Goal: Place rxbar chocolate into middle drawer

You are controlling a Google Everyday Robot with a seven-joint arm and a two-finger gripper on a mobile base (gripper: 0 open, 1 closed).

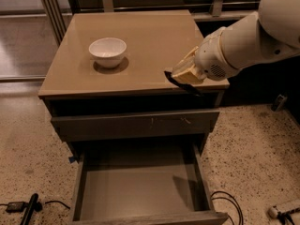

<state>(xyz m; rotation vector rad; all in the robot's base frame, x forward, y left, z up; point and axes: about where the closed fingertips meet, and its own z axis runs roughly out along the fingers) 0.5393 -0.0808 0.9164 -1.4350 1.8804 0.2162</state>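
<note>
My gripper (182, 75) pinches the rxbar chocolate (188, 87) over the front right edge of the cabinet top (145, 32) — the bar hangs tilted, in the air. The middle drawer (136, 191) stands pulled out below, to my left. A closed drawer front (131, 124) sits between the two. The white bowl (108, 51) rests on the top, well apart from me — cables (228, 201) lie by the drawer's right corner.

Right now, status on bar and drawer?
Holding: gripper shut on rxbar chocolate, over front right edge of tabletop. Open below: middle drawer. Aside, not in the way: white bowl.
</note>
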